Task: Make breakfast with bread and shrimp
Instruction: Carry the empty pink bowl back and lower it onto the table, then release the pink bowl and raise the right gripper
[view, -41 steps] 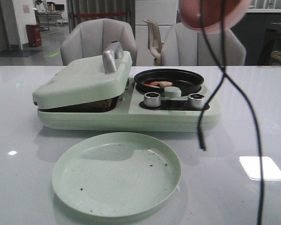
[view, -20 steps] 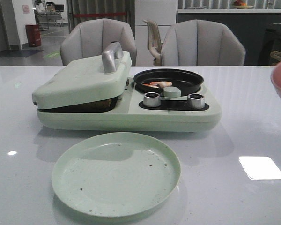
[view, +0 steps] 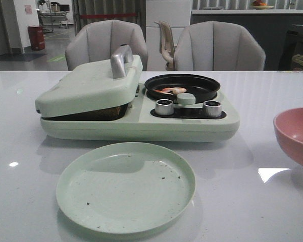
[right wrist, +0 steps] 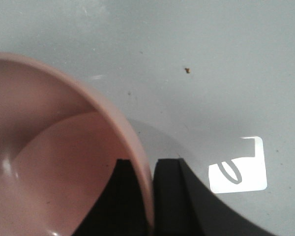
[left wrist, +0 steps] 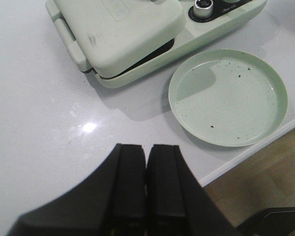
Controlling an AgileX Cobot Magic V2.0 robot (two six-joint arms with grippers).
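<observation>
Lowered since the earlier frame: round pink plastic bowl, rim clamped in my right pincer; my left pincer stood closed, empty.

A pale green cooker stands on the white table, its lid down but tilted, a silver handle on top. On the cooker's right half sit a black pan and, in front of it, two silver knobs. Just before the cooker lies a green plate flecked with dark crumbs. Right of the cooker, a pink bowl. Behind it, two grey chairs
</observation>
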